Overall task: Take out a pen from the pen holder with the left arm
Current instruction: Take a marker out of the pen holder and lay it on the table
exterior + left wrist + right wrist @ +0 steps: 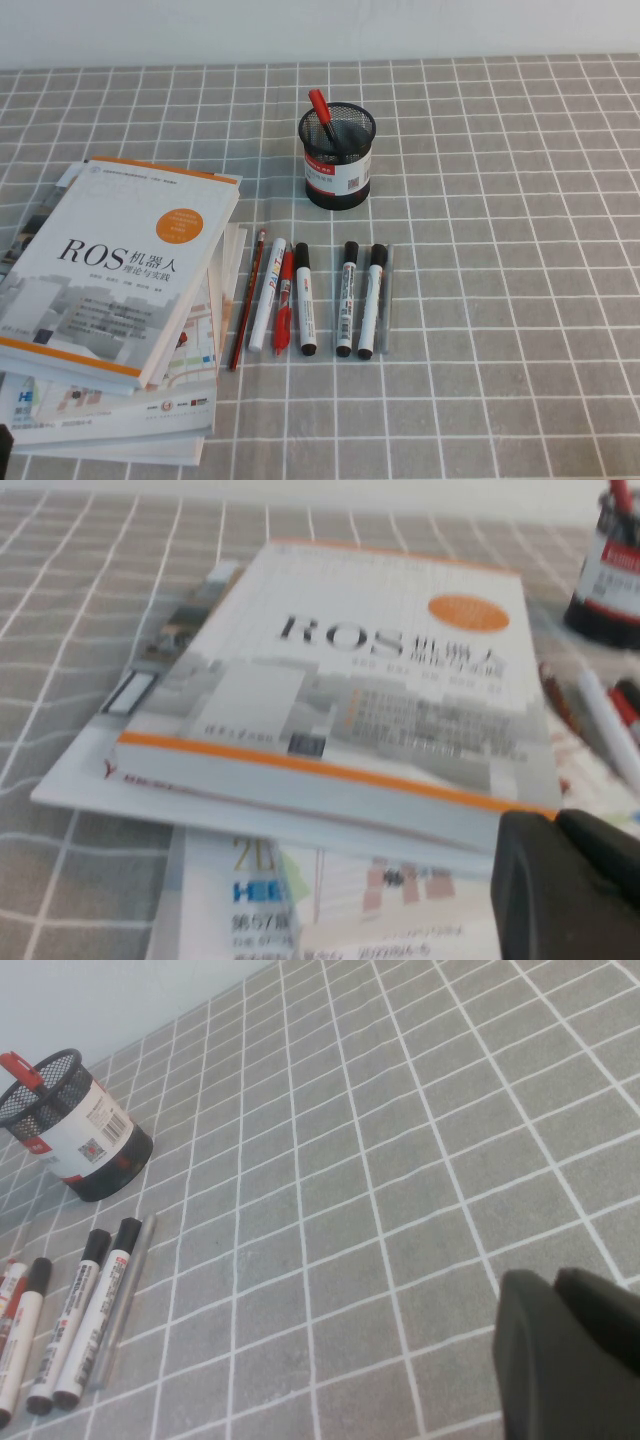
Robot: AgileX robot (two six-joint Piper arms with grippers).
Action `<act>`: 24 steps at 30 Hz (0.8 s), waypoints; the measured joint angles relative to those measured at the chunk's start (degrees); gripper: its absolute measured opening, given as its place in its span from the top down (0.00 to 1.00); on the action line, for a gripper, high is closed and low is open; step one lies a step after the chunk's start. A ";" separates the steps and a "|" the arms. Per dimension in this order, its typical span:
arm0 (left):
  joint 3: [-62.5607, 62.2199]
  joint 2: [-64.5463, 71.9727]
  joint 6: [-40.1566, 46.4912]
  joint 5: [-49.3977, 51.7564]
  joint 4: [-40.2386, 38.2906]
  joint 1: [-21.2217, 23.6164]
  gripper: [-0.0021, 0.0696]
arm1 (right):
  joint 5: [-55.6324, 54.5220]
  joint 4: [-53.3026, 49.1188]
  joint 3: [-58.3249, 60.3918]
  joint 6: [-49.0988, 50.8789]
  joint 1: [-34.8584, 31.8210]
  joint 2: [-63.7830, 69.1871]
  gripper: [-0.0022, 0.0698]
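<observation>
The left gripper point(553, 825) sits closest to its wrist lens, its two dark fingers pressed together with only a seam between them. It holds nothing and hangs just above the near corner of a stack of booklets point(110, 420). Directly ahead of its tips lies a white and orange ROS book point(120, 265) on top of that stack. The black mesh pen holder point(337, 160) stands well beyond the gripper, past the book's far corner and off toward the right arm's side, upright on the grey checked tablecloth point(500, 250). A red-capped pen point(320, 108) leans inside it, its cap poking over the rim, well apart from the fingers. Between the gripper and the holder, just beside the book, a row of pens point(304, 300) lies flat on the cloth.

The right gripper point(553, 1282) also looks closed and empty, hovering over bare cloth. The pen holder stands far ahead of it, toward the left arm's side.
</observation>
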 joint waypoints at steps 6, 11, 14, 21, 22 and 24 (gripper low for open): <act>0.00 0.00 0.00 -6.34 -5.72 0.00 0.98 | 0.00 0.00 0.00 0.00 0.00 0.00 0.99; 0.00 0.00 -0.52 -11.93 -18.15 0.00 0.98 | 0.00 0.00 0.00 0.00 0.00 0.00 0.99; 0.00 0.00 -2.53 -16.18 -29.13 0.00 0.98 | 0.00 0.00 0.00 0.00 0.00 0.00 0.99; 0.00 0.00 -3.67 -25.37 -47.81 0.00 0.98 | 0.00 0.00 0.00 0.00 0.00 0.00 0.99; 0.00 0.00 -3.67 -26.22 -48.44 0.00 0.98 | 0.00 0.00 0.00 0.00 0.00 0.00 0.99; 0.00 0.00 -3.80 -27.27 -49.01 0.00 0.98 | 0.00 0.00 0.00 0.00 0.00 0.00 0.99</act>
